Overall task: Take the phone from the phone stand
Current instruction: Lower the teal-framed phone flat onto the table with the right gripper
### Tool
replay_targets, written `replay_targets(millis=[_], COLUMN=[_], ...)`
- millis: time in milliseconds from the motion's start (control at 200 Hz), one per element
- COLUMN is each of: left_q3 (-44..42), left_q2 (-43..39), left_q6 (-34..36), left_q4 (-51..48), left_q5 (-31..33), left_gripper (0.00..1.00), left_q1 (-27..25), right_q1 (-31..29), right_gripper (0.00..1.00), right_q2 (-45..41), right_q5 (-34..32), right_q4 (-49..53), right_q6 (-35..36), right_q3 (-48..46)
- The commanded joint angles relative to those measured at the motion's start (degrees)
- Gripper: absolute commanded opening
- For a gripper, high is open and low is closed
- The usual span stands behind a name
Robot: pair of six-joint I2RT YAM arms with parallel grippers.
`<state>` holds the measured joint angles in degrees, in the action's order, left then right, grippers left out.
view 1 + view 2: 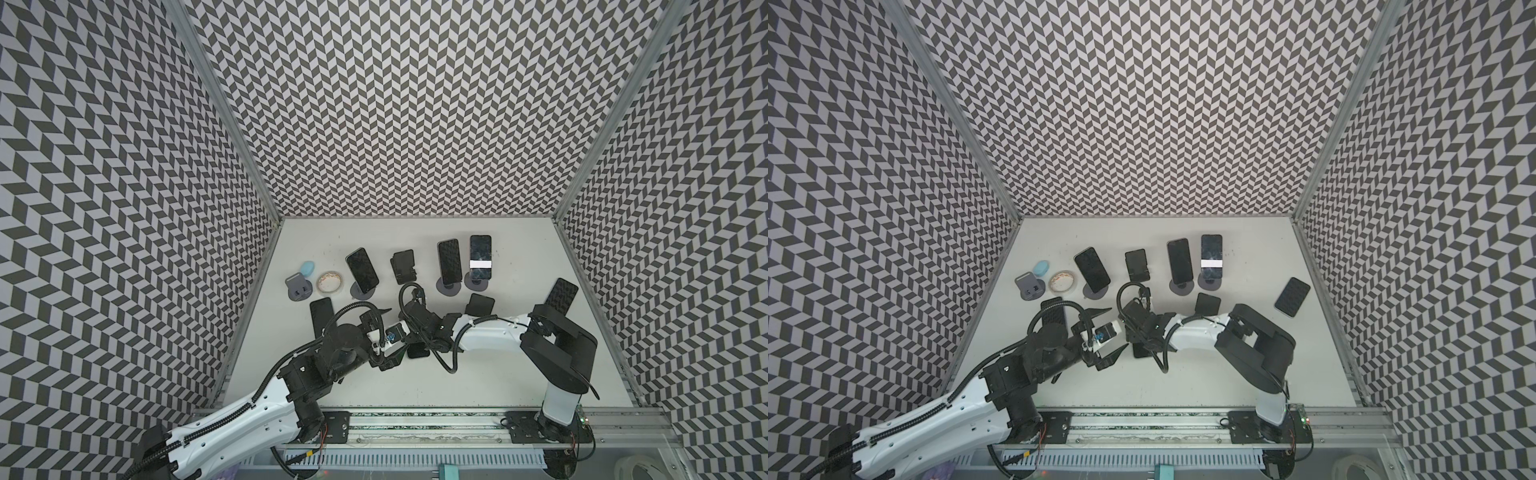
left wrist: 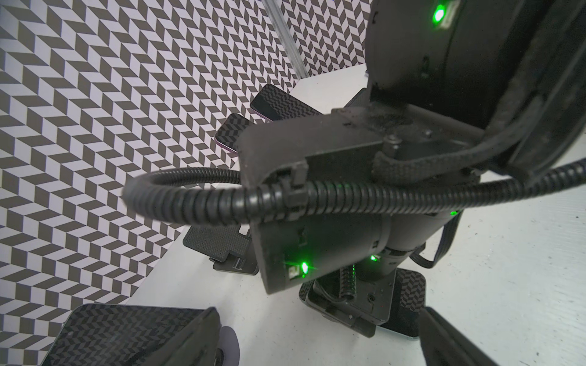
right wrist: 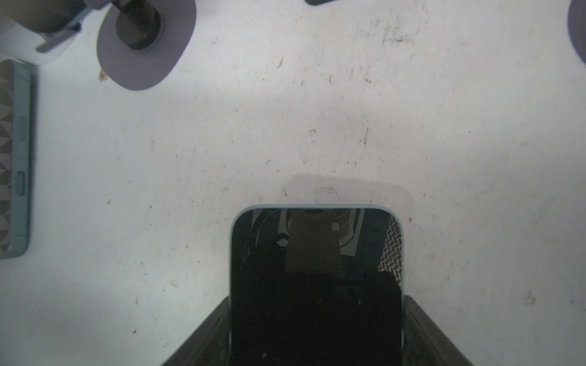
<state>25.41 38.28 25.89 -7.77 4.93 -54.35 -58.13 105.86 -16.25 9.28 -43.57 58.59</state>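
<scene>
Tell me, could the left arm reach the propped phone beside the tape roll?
Probably yes: the left gripper is open, the phone stands just beyond it, and only bare table seems to lie between them.

Bare surface (image 1: 478,374) lies open along the front edge. Farther back, standing phones (image 1: 449,261) and a black stand (image 1: 403,266) crowd the way; the right tool (image 3: 315,304), clamped on a phone (image 3: 315,247), fills the middle.

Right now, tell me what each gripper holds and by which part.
The right gripper clamps a blue-edged phone by its long side edges. The left gripper is open, empty.
</scene>
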Motion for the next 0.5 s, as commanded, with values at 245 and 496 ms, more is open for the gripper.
replay_targets(millis=[245,496], left_q3=[-0.45,-0.50], left_q2=[0.38,0.37], left_q6=[0.92,0.92], left_q4=[0.77,0.92], left_q5=[0.70,0.99], left_gripper=[0.98,0.98], left_q1=[0.12,0.46], right_q1=[-0.44,-1.00], right_gripper=[0.65,0.70], right_q2=[5.08,6.25], right_q5=[0.11,-2.11], right_q4=[1.54,4.49], right_q6=[-1.34,-1.19], right_q3=[1.17,2.91])
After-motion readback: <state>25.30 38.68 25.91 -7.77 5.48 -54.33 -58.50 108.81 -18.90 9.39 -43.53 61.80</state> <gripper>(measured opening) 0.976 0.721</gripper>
